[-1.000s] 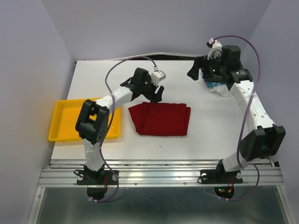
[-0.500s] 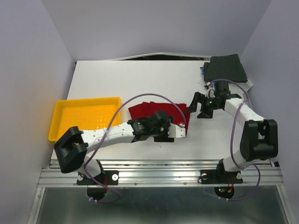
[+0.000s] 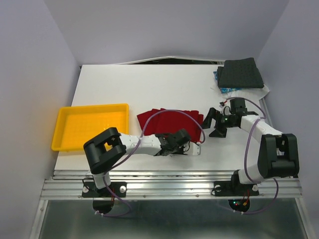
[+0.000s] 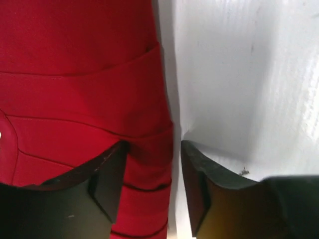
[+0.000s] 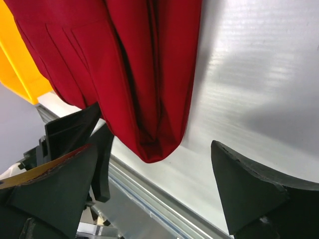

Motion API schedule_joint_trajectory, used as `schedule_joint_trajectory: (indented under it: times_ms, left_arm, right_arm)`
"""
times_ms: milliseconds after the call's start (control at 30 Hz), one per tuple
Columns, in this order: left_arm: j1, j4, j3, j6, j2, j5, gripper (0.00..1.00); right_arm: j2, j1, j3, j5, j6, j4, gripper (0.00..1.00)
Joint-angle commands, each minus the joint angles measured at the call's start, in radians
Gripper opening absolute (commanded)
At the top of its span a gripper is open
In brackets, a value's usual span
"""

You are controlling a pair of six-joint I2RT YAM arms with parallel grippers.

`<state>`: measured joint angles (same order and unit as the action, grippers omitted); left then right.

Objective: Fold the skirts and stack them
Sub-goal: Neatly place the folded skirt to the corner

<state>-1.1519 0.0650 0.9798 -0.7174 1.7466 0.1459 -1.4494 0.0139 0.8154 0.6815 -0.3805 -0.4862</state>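
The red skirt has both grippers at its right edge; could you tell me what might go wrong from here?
The left gripper straddles the layered edge of the red skirt, one finger on cloth, one on the table; closing may catch only some layers and undo the fold. The right gripper hangs open close by, so the two could bump.
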Motion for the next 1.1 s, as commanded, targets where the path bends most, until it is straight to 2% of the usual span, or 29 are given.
schedule_joint_trajectory:
  times_ms: [0, 33, 67, 167, 200, 333, 533, 733, 767, 1000, 1067]
  left_arm:
    - [0.015, -0.057, 0.022, 0.004, 0.028, 0.003, 0.42]
    - [0.021, -0.057, 0.025, 0.013, 0.027, -0.003, 0.36]
    - [0.037, -0.077, 0.031, 0.016, 0.025, -0.017, 0.26]
    - [0.081, -0.073, 0.056, 0.03, 0.008, -0.084, 0.1]
    - [0.092, -0.07, 0.065, 0.033, 0.001, -0.1, 0.0]
    - [0.142, -0.031, 0.095, 0.026, -0.03, -0.212, 0.0]
    - [0.176, -0.004, 0.128, 0.001, -0.038, -0.264, 0.0]
    - [0.189, 0.013, 0.157, -0.002, -0.022, -0.305, 0.0]
    - [0.195, 0.016, 0.161, -0.002, -0.019, -0.316, 0.0]
    - [0.224, 0.035, 0.2, -0.002, -0.013, -0.376, 0.0]
    - [0.225, 0.038, 0.201, -0.019, -0.016, -0.396, 0.0]
  right_arm:
    - [-0.003, -0.009, -0.045, 0.059, -0.018, 0.077, 1.0]
    - [-0.012, -0.009, -0.047, 0.069, 0.011, 0.08, 1.0]
    - [-0.034, -0.009, -0.051, 0.108, 0.023, 0.084, 1.0]
    - [-0.071, -0.009, -0.068, 0.147, 0.019, 0.136, 1.0]
    - [-0.078, -0.009, -0.085, 0.171, 0.015, 0.152, 1.0]
    - [-0.092, -0.009, -0.142, 0.202, -0.053, 0.285, 1.0]
    - [-0.129, -0.009, -0.194, 0.237, -0.181, 0.457, 1.0]
    - [-0.173, 0.041, -0.278, 0.24, -0.391, 0.819, 1.0]
    - [-0.193, 0.052, -0.289, 0.24, -0.4, 0.897, 1.0]
    - [-0.331, 0.11, -0.294, 0.227, -0.402, 1.017, 1.0]
    - [-0.361, 0.12, -0.297, 0.228, -0.458, 1.113, 1.0]
